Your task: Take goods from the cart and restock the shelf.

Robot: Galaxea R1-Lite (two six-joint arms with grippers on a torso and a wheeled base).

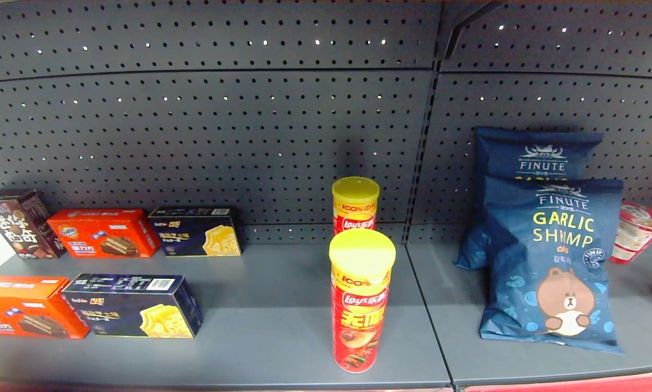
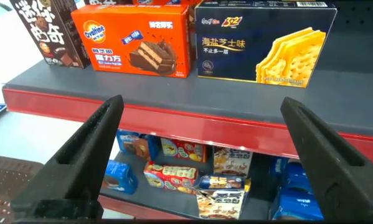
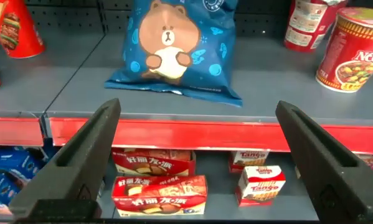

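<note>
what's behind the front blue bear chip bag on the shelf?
A second blue bag stands right behind the front bag, by the pegboard wall. Only its top and left edge show; the rest is covered.

A dark pegboard panel (image 1: pixel 206 136) runs across the back. Against it at the left, a brown box (image 1: pixel 18 223), an orange cake box (image 1: pixel 103 232) and a navy cracker box (image 1: pixel 198 231) sit in a row. A second orange box (image 1: pixel 24 306) and a second navy box (image 1: pixel 135 305) lie side by side in front of them. In the middle, a front crisp tube (image 1: pixel 360 302) and a rear crisp tube (image 1: pixel 355 206), both red with yellow lids, stand upright. To the right, a front snack bag (image 1: pixel 549 261) overlaps a rear snack bag (image 1: pixel 533 152), both blue, with a noodle cup (image 1: pixel 639 231) just beside them.
</note>
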